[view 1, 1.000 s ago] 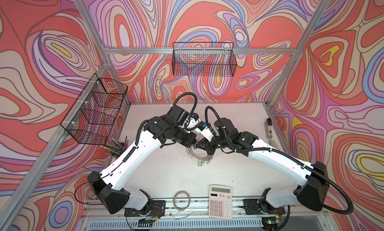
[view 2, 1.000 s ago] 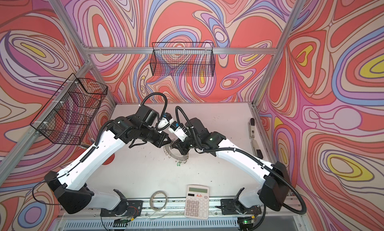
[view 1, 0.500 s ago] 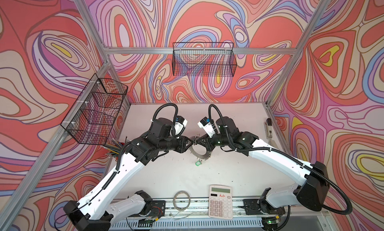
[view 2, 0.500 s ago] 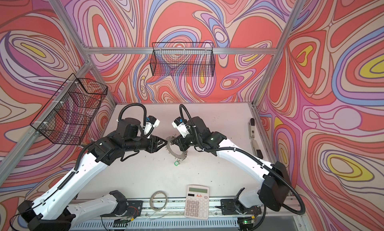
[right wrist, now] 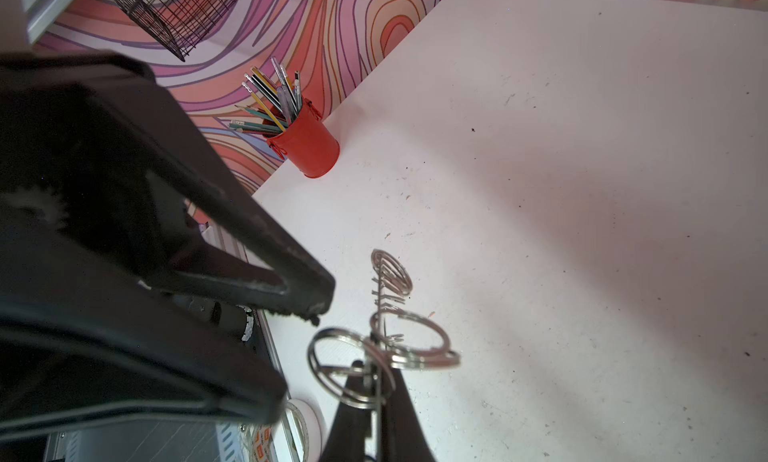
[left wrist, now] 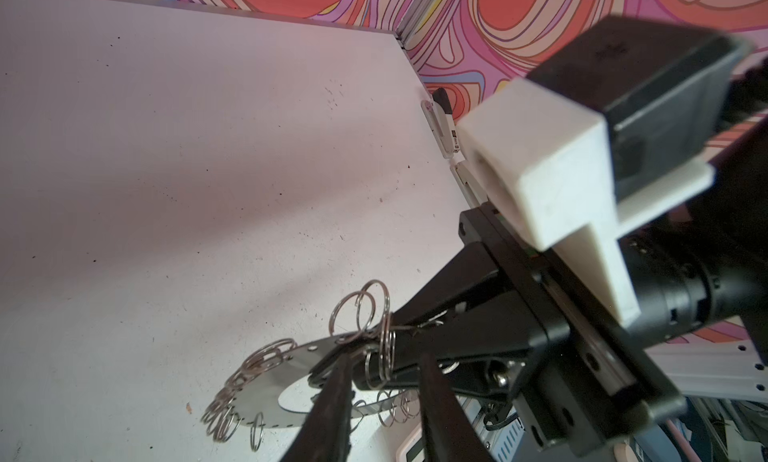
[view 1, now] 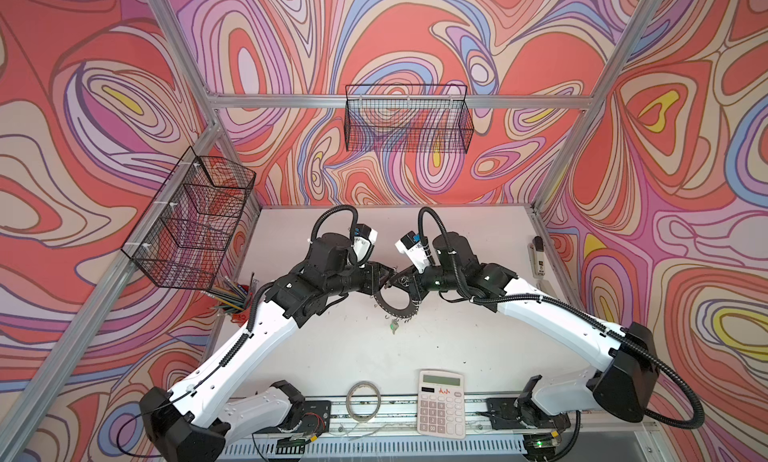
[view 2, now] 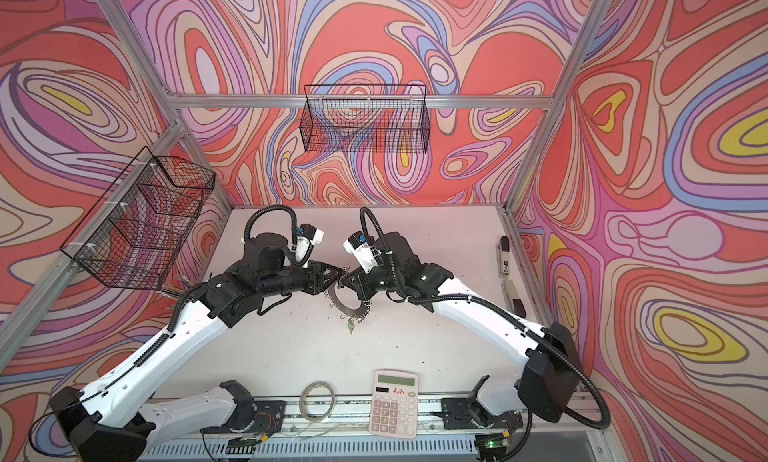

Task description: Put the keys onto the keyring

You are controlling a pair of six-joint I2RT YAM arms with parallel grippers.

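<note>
Right pincer clenches keyring rim; left pincer parted, close by its loops.

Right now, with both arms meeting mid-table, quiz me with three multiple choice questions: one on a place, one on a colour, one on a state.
1. Where does the calculator lie?
A. At the table's front edge, beside the tape roll.
B. In a wall basket.
C. Against the back wall.

2. What colour is the pencil cup?
A. Blue.
B. Red.
C. White.

3. How is the right hand?
A. Open, empty.
B. Shut on the keyring.
C. Out of view.

Answers: 1 A, a top view shows it by the roll; 2 B, the right wrist view shows red; 3 B, it pinches the disc's edge.
</note>
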